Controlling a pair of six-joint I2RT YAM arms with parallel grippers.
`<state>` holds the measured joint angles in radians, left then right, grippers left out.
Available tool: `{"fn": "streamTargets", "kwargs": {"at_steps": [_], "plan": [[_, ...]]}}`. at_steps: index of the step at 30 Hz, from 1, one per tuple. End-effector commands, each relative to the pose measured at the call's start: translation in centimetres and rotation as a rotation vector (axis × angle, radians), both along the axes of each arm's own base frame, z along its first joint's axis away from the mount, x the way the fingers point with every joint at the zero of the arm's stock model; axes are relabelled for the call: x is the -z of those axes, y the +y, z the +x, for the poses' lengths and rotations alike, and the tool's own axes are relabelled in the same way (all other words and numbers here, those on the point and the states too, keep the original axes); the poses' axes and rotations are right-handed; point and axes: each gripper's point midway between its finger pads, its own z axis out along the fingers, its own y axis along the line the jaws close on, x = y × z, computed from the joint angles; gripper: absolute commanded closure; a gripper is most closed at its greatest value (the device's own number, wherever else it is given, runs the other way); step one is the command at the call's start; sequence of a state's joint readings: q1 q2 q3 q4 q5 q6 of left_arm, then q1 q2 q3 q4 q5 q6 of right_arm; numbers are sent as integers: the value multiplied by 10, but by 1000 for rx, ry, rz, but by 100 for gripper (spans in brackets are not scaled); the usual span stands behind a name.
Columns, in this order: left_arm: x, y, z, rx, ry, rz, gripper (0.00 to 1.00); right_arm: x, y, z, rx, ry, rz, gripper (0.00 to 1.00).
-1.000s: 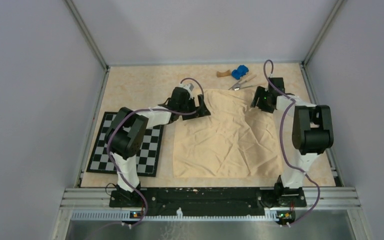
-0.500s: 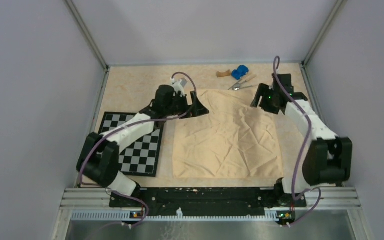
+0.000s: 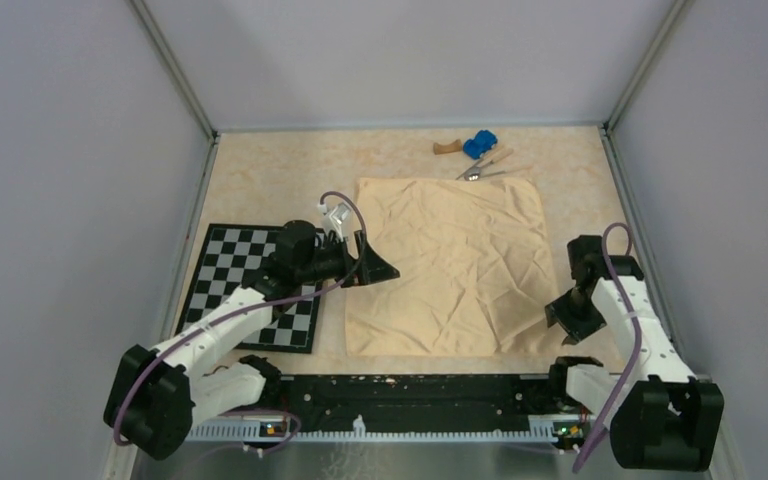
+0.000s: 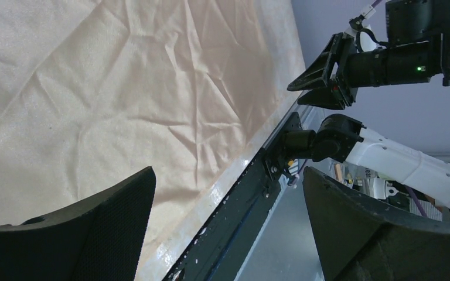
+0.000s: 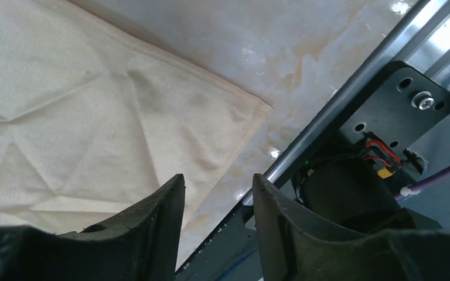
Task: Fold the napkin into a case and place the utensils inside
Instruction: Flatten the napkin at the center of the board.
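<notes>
The peach-orange napkin [image 3: 450, 265] lies spread open and wrinkled on the table, unfolded. The silver utensils [image 3: 485, 166] lie just beyond its far edge. My left gripper [image 3: 376, 268] is open and empty, hovering over the napkin's left edge. In the left wrist view [image 4: 228, 172] its jaws are wide apart above the napkin [image 4: 123, 88]. My right gripper [image 3: 566, 318] is open and empty beside the napkin's near right corner. In the right wrist view [image 5: 218, 178] its jaws stand a little apart over that corner [image 5: 258, 108].
A black-and-white checkerboard mat [image 3: 250, 285] lies left of the napkin, under the left arm. A blue toy car [image 3: 479, 144] and a brown wooden block [image 3: 447, 149] sit at the back near the utensils. The black base rail [image 3: 410, 390] runs along the near edge.
Both grippers have pulled back from the napkin's far corners toward the near side. The napkin's far edge now lies flat and straight, held by neither gripper.
</notes>
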<state>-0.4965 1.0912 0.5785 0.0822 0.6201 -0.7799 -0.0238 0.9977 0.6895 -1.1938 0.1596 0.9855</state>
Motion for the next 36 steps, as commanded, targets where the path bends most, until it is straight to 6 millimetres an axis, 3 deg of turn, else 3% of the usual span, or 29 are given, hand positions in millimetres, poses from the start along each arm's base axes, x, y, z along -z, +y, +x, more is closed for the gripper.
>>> {"fn": "streamTargets", "kwargs": {"at_steps": [1, 8, 13, 17, 21, 25, 29, 36], "plan": [[-20, 2, -4, -2, -67, -43, 1, 0, -15, -12, 164, 64, -81, 55], [-19, 9, -5, -34, -88, -19, 1, 3, -26, -11, 260, 90, -151, 58], [-7, 4, 8, -51, -75, -22, 1, 23, -14, 14, 214, 52, -56, 63], [11, -5, 21, -49, -40, -11, 1, 22, -13, 47, 97, -88, -33, 62], [23, -8, 44, -96, -40, 32, 1, -16, -11, 87, -88, -308, -40, 59], [41, -9, 67, -177, -13, 63, 1, -45, 35, 150, -418, -582, 147, 57], [61, -13, 83, -217, 27, 80, 1, -32, 60, 182, -564, -576, 241, 57], [96, -10, 106, -290, 66, 163, 1, 9, 60, 218, -613, -539, 241, 56]]}}
